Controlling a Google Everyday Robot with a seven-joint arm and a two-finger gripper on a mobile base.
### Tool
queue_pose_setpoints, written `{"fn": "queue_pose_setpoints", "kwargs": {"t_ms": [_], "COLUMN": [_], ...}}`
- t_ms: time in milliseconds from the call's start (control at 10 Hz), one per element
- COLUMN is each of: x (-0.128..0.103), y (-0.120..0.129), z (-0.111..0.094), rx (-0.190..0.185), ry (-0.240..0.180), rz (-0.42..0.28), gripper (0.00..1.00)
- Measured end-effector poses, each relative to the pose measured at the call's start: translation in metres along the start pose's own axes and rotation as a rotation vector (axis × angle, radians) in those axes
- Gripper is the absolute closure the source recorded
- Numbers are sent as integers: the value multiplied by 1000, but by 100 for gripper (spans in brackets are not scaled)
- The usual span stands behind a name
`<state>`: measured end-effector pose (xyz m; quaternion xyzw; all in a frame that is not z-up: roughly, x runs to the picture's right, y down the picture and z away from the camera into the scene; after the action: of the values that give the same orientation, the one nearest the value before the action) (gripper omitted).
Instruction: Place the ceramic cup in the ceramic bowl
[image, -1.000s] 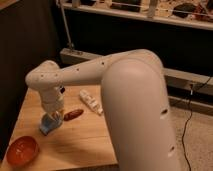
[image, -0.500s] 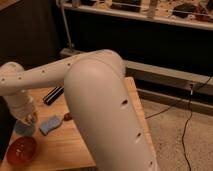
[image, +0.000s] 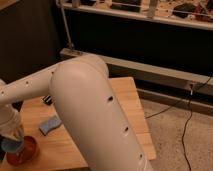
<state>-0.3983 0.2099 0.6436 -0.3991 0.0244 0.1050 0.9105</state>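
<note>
The robot's white arm (image: 95, 115) fills the middle of the view, reaching down to the left edge of the wooden table (image: 125, 105). The gripper (image: 11, 134) sits at the far left, just above the ceramic bowl (image: 22, 151); its fingers are nearly closed. The blue-grey ceramic cup (image: 10, 145) is at the gripper's lower end, overlapping the bowl's left rim. A light-blue sponge (image: 50, 125) lies on the table near the bowl, to its upper right
</note>
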Motion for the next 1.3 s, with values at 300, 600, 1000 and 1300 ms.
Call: {"fn": "queue_pose_setpoints", "kwargs": {"t_ms": [300, 600, 1000, 1300], "x": [-4, -9, -25, -31], "y": [-2, -15, 1, 3], "z": [37, 81, 108, 95], "rx": [47, 111, 111, 121], "ry": [-22, 17, 72, 81], "rz": [-119, -121, -125, -126], "gripper": [74, 44, 20, 20]}}
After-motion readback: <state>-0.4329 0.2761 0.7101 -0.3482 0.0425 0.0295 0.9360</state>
